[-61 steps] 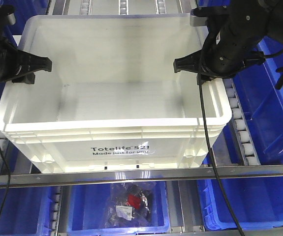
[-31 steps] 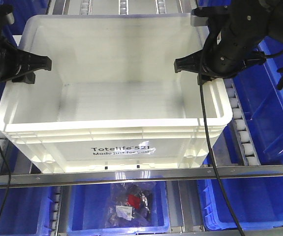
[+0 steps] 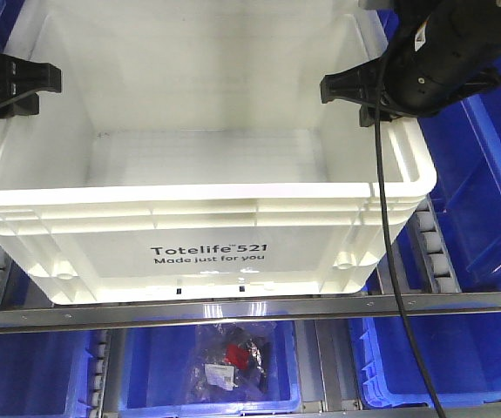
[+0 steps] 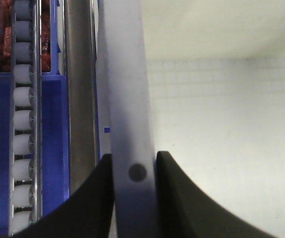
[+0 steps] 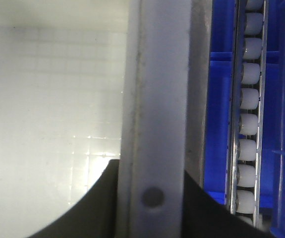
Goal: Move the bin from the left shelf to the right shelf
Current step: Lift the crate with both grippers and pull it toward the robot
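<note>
The white bin, printed "Totelife 521 Made just for you", fills the middle of the front view, empty inside. My left gripper is shut on its left rim, and my right gripper is shut on its right rim. In the left wrist view the black fingers of the left gripper pinch the bin's rim from both sides. The right wrist view shows the right gripper clamped the same way on the bin's rim.
Blue bins stand to the right. A blue bin with bagged items sits on the level below. A metal shelf rail crosses under the white bin's front. Roller tracks run along both sides.
The bin has moved toward the camera and looks larger, its front now lifted a little. Both grippers moved with it, still clamped on the rims.
</note>
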Controlling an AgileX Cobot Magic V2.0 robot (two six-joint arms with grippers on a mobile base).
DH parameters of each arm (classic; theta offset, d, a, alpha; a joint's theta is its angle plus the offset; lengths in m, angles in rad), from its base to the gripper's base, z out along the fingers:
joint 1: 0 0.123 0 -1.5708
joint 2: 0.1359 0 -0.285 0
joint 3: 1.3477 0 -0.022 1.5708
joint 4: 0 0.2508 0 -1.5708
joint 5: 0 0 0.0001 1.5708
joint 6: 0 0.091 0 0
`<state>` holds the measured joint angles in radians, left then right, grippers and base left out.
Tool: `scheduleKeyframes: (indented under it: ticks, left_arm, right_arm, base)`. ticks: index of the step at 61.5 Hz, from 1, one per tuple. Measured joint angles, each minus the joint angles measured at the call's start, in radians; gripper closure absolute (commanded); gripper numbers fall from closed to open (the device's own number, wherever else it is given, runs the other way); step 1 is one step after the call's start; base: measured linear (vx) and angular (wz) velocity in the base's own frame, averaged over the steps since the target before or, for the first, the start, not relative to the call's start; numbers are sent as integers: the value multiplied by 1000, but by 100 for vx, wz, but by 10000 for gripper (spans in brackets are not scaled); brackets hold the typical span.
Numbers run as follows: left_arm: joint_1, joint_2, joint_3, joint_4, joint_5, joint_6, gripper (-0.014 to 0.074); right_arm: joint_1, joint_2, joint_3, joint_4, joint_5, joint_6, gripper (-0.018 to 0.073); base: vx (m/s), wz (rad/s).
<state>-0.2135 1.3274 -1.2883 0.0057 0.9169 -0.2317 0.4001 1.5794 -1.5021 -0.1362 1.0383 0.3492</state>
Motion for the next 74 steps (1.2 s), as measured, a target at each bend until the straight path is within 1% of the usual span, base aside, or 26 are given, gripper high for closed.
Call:
scheduleKeyframes:
  ticks: [74]
  left_arm:
    - [0, -3, 0, -6, 3, -4, 449]
  right_arm:
    - [0, -2, 0, 2, 2, 0, 477]
  base:
    - [0, 0]
